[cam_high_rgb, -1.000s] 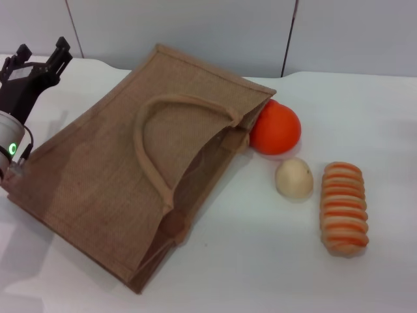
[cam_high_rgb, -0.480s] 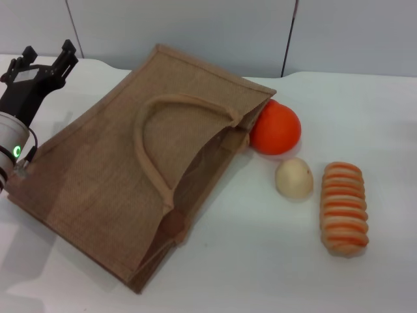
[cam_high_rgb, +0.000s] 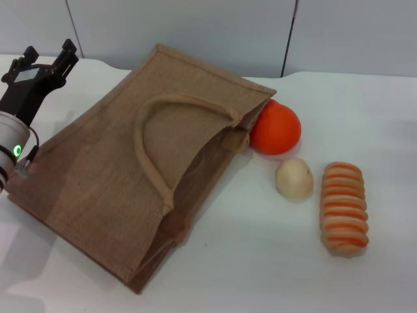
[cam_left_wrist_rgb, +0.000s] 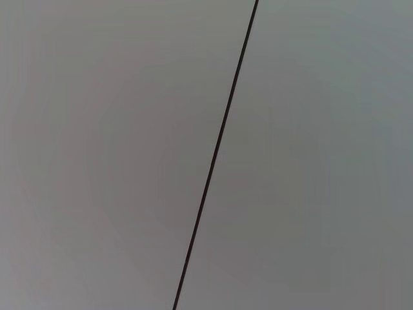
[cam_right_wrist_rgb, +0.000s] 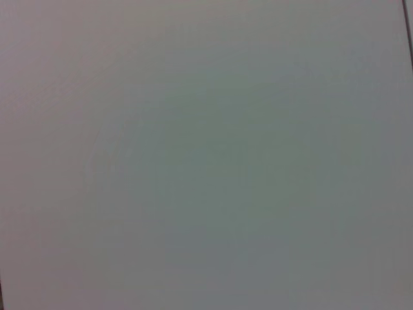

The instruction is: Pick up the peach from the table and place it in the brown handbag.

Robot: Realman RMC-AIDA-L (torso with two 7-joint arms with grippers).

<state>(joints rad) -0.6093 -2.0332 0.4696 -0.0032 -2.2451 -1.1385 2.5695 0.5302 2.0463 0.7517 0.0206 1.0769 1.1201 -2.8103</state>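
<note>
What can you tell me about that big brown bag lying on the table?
The brown handbag is a large tan tote of coarse woven cloth, jute by the look of it. It lies flat on its side on the white table, its open mouth facing the orange fruit, which sits right against the mouth's far corner. One long looped handle curves across the upper face. The mouth gapes slightly, dark inside; nothing shows within. The left end effector hovers beside the bag's far left edge.

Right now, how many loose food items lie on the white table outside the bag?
3: round orange fruit against the brown jute handbag's mouth, pale egg-shaped fruit nearer, ridged orange pastry rightmost. The bag may hide others.
</note>
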